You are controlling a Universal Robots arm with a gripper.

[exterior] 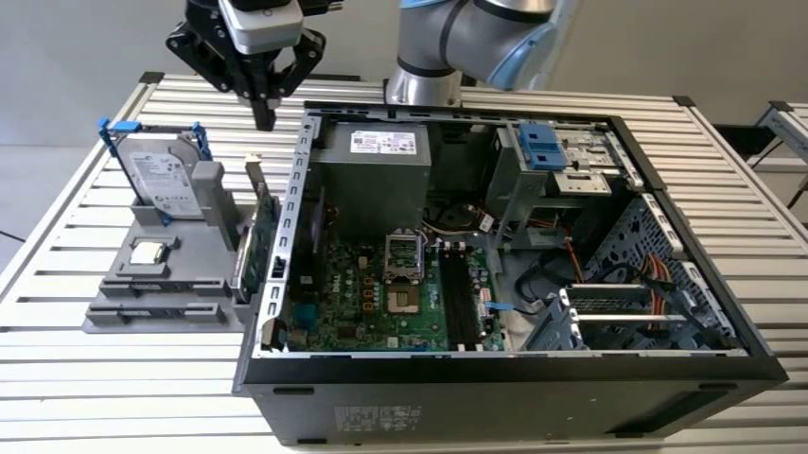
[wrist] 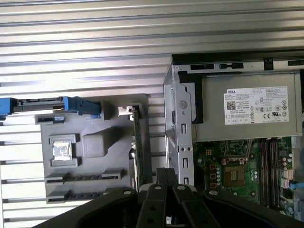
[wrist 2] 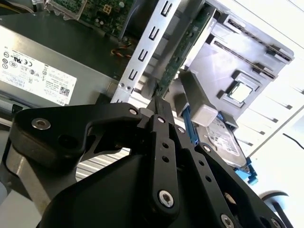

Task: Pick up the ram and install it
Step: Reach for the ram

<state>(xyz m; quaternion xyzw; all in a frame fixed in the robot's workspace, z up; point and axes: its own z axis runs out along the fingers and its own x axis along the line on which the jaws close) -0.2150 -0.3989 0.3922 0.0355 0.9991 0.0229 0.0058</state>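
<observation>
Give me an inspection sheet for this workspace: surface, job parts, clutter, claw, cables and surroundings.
Surface: slatted metal table, carrying an open computer case and a grey holder.
Job's things: ram, seemingly the dark strip lying in a holder slot, not in the claw; motherboard exposed inside the case.
Clutter: hard drive upright in the holder; processor chip lying in it; green expansion card on edge beside the case.
Claw: shut, nothing seen in it, above the holder near the case's wall.
Cables: orange and black wires inside the case.
Surroundings: arm's base beyond the case in the exterior view; another slatted table at the exterior view's right.
</observation>
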